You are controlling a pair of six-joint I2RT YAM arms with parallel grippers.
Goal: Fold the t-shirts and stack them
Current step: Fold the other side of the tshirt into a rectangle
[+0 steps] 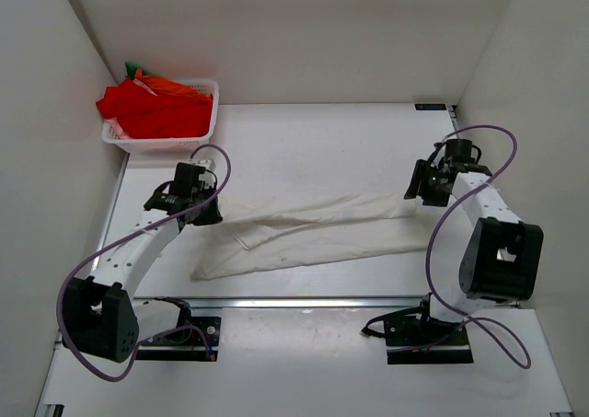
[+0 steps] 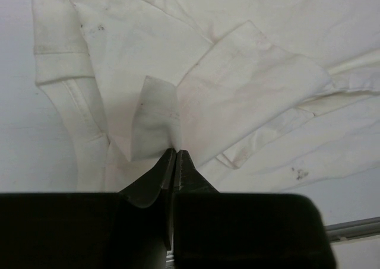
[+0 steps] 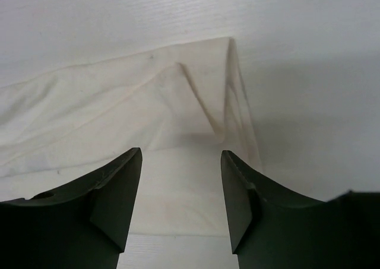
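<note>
Loosely rumpled white t-shirt [image 1: 304, 242] (soft, creased), left pincer [image 2: 177, 152] pinching fold

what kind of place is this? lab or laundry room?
Probably a lab test cell, not a home: a white table boxed in by bare white walls, a left arm and right arm bolted at its near edge, one white t-shirt laid out.
</note>
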